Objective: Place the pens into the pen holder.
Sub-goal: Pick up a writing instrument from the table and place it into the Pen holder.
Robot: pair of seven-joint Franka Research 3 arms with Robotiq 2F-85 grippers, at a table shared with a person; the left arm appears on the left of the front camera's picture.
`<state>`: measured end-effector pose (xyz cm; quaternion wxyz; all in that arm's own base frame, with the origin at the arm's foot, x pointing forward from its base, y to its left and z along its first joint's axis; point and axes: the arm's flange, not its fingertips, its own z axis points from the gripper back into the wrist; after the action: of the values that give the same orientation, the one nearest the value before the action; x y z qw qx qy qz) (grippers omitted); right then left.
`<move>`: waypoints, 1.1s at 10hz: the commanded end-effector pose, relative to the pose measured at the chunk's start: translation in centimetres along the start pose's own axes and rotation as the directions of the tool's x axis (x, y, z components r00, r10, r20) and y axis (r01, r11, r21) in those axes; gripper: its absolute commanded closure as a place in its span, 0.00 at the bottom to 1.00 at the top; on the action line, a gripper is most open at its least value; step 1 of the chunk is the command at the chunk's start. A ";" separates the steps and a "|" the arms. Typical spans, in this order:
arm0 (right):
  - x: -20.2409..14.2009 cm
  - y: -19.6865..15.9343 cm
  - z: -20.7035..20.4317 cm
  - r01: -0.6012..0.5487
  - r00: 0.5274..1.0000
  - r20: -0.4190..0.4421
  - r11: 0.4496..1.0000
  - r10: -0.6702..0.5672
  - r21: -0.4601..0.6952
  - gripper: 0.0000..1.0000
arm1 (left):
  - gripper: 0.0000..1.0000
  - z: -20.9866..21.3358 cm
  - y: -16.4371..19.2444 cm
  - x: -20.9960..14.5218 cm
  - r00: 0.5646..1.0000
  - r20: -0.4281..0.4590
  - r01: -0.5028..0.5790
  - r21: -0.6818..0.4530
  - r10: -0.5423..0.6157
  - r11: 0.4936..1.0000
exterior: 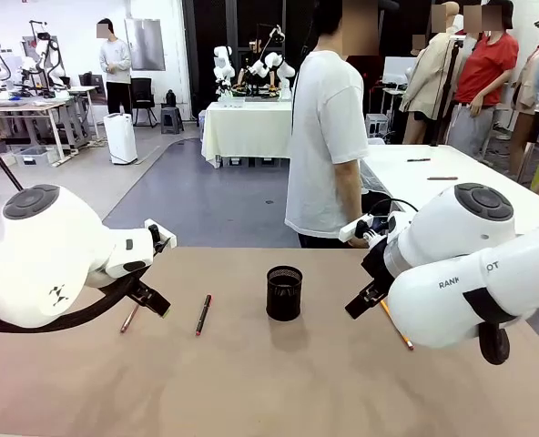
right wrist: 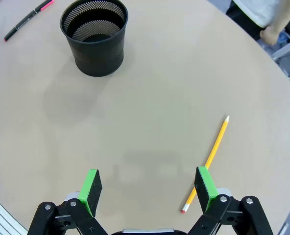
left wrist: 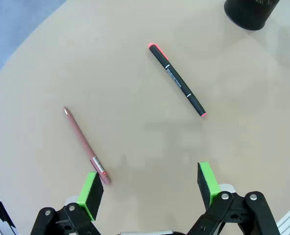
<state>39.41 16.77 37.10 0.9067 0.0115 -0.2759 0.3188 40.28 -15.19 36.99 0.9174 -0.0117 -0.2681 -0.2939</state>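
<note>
STATE: left fingers (left wrist: 91,193) and right fingers (right wrist: 205,188) spread, empty | ITEMS: brownish-pink pen (left wrist: 84,142), black pen (left wrist: 177,81) lie left of mesh pen holder (exterior: 284,296), pencil (right wrist: 214,146) right | RISK: your off-centre pinch could roll a pen; a tilted drop could tip the holder.

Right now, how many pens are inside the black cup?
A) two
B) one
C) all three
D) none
D: the cup is empty inside, while the pink pen, black pen and pencil all lie on the table.
</note>
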 end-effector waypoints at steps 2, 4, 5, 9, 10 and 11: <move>0.0 0.0 0.0 0.000 1.000 0.000 1.000 0.000 0.000 0.00 | 0.00 0.0 0.0 0.0 1.000 0.000 0.000 0.000 0.000 1.000; 0.0 0.0 0.0 0.000 1.000 0.000 1.000 0.000 0.000 0.00 | 0.00 0.0 0.0 0.0 1.000 0.000 0.000 0.000 0.000 1.000; 0.0 0.0 0.0 0.000 1.000 0.000 1.000 0.000 0.000 0.00 | 0.00 0.0 0.0 0.0 1.000 0.000 0.000 0.000 0.000 1.000; 0.0 0.0 0.0 0.000 1.000 0.000 1.000 0.000 0.000 0.00 | 0.00 0.0 0.0 0.0 1.000 0.000 0.000 0.000 0.000 1.000; 0.0 0.0 0.0 0.000 1.000 0.000 1.000 0.000 0.000 0.00 | 0.00 0.0 0.0 0.0 1.000 0.000 0.000 0.000 0.000 1.000; 0.0 0.0 0.0 0.000 1.000 0.000 1.000 0.000 0.000 0.00 | 0.00 0.0 0.0 0.0 1.000 0.000 0.000 0.000 0.000 1.000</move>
<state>39.41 16.77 37.10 0.9067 0.0115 -0.2759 0.3187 40.28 -15.20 36.99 0.9174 -0.0117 -0.2681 -0.2940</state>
